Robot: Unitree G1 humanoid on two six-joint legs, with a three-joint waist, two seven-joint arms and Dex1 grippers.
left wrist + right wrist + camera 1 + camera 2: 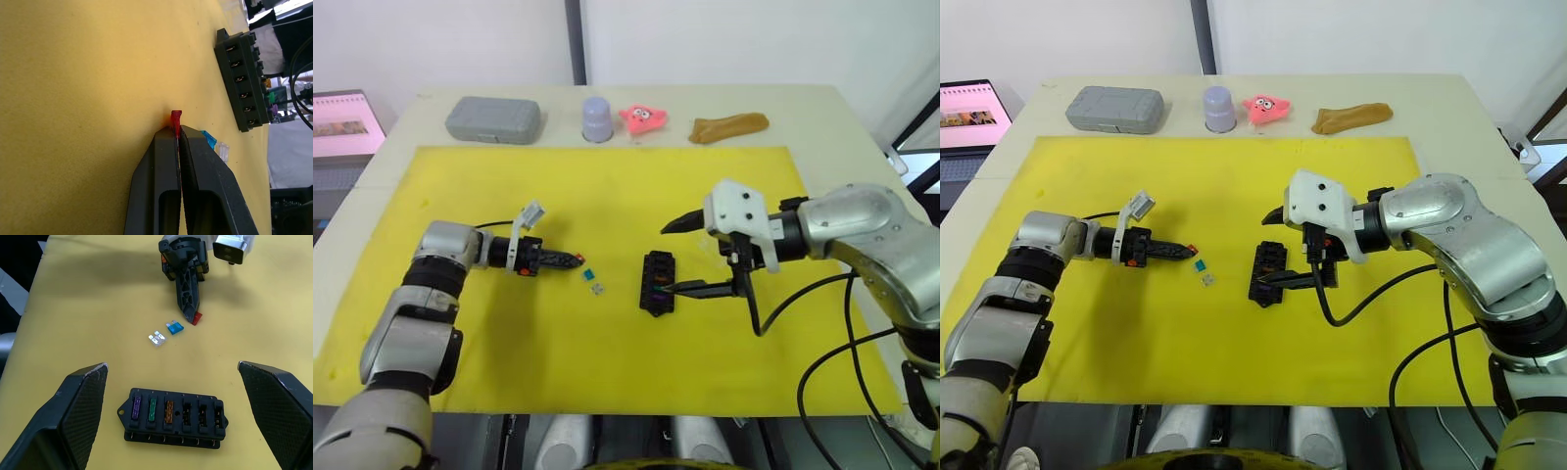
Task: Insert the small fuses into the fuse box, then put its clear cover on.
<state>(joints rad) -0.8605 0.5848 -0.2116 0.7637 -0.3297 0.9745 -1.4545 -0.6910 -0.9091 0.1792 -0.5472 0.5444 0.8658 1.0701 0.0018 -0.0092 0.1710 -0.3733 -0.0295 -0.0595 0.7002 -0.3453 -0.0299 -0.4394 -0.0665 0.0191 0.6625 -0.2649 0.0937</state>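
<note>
The left gripper (576,260) is pinching a red fuse (196,318) at its fingertips, low over the yellow mat (558,333), just beside the blue fuse (174,327) and clear fuse (156,338). To seat it well, I would carry it upright to an empty slot of the black fuse box (173,424), where purple, green and amber fuses already sit. The right gripper (685,257) stands spread wide above the box and could steady it.

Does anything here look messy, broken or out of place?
Nothing looks broken or spilled. The fuse box lies flat with three fuses in and three slots empty; a teal fuse and a pale fuse wait loose on the mat. The left hand pinches a red fuse.
</note>
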